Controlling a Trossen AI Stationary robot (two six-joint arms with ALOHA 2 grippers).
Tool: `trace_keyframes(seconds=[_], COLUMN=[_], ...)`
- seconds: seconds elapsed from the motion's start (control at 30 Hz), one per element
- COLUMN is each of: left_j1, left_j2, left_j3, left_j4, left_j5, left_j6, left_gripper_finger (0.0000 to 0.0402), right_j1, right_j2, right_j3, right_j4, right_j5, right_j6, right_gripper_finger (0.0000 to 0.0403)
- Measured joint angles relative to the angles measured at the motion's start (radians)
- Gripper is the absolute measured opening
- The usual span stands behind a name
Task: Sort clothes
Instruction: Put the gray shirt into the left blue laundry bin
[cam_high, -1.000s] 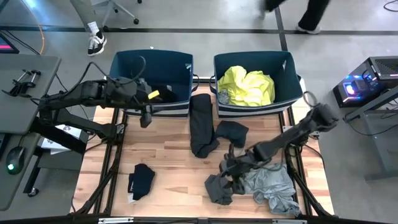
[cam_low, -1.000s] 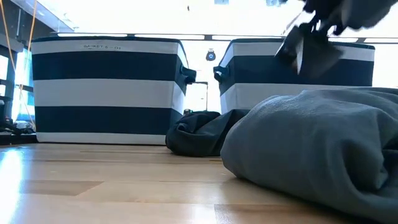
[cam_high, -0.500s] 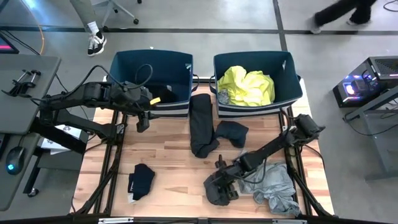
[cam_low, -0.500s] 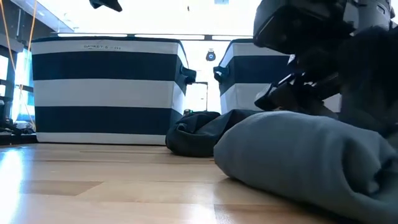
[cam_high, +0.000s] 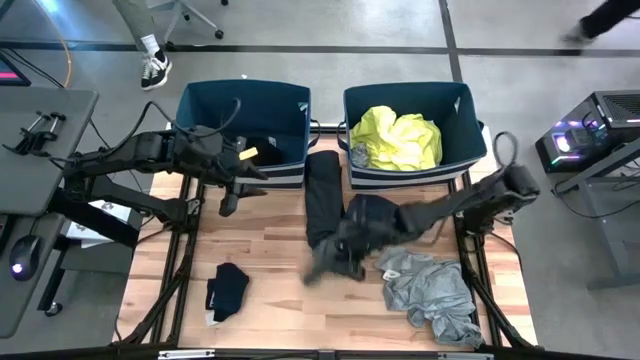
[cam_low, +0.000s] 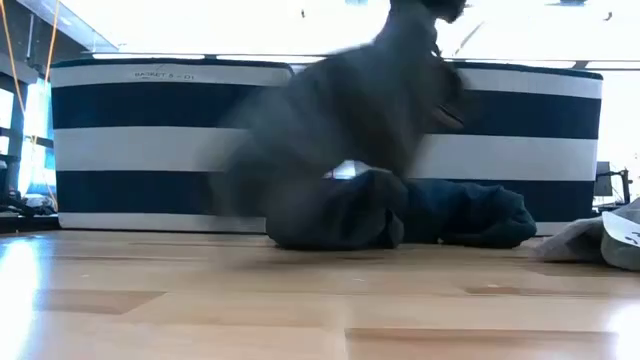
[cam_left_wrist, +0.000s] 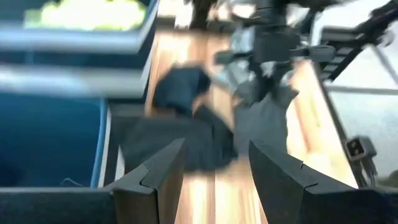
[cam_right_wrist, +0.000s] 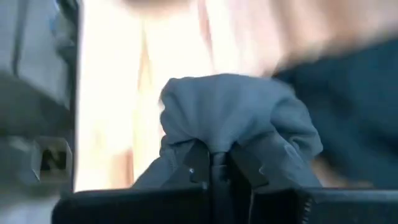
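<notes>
Right gripper (cam_high: 345, 243): I see its fingers (cam_right_wrist: 199, 167) clenched on the dark grey garment (cam_right_wrist: 233, 121), lifted over the bench (cam_high: 270, 290).
Garment: bunched ahead of the fingertips, blurred, hanging down.
Bins: the left bin (cam_high: 243, 104) lies beyond the fingers and off to one side.
Left gripper (cam_left_wrist: 211, 168): fingers spread, empty, by that bin's front wall.

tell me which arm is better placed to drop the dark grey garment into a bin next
Right. The right gripper is shut on the dark grey garment, lifted over the table just in front of the bins. The left gripper is open and empty by the left bin.
</notes>
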Motion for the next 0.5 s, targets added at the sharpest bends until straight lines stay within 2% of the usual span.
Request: trace_keyframes(seconds=[0.17,0.37,0.43,0.5], left_j1=[0.000,0.000,0.003,0.003], left_j2=[0.021,0.078,0.104,0.127], left_j3=[0.000,0.001,0.001,0.001], left_j4=[0.187,0.403,0.427,0.447], left_j5=[0.038,0.085,0.066,-0.009], left_j6=[0.158,0.252,0.251,0.251], left_gripper_finger=[0.0168,0.0184,0.0197,0.0212], right_j1=[-0.136,-0.245,-0.267,-0.283], right_j2=[-0.079,-0.058,-0.051,-0.054], right_j3=[0.118,0.314,0.379,0.421], right_j4=[0.075,0.134,0.152,0.144], right_j5=[0.043,0.047,0.042,0.021], right_j6=[-0.137,-0.330,-0.372,-0.413], right_gripper_finger=[0.0005,0.0004,0.0003,0.0003])
